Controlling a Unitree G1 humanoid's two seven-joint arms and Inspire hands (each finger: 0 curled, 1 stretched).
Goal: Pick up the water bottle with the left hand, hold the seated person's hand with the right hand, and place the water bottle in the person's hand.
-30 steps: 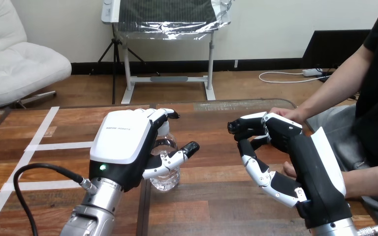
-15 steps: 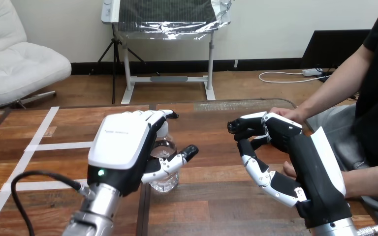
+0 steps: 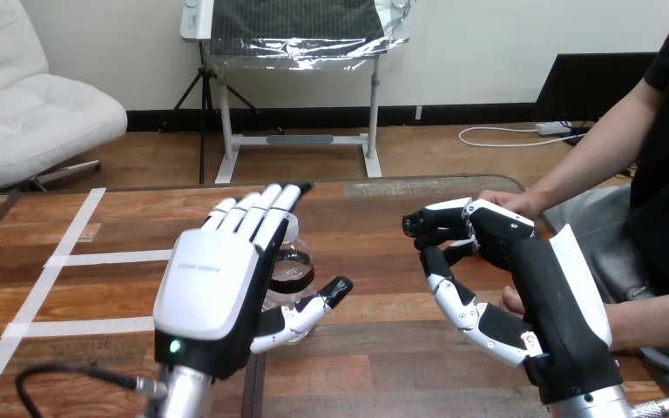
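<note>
Head view: the clear plastic water bottle (image 3: 293, 270) appears to stand upright near the middle of the wooden table (image 3: 375, 261). It is pale at the neck and darker through its middle, and its left side and base are hidden. The left hand (image 3: 213, 287) is in front of it with straight, spread-apart fingers (image 3: 261, 212) pointing to 1 o'clock and the thumb crossing the bottle's lower part, gripping nothing. The right hand (image 3: 523, 270) is well apart at 3 o'clock; it has hold of nothing. The person's hand (image 3: 498, 198) shows just beyond it at 12 o'clock.
</note>
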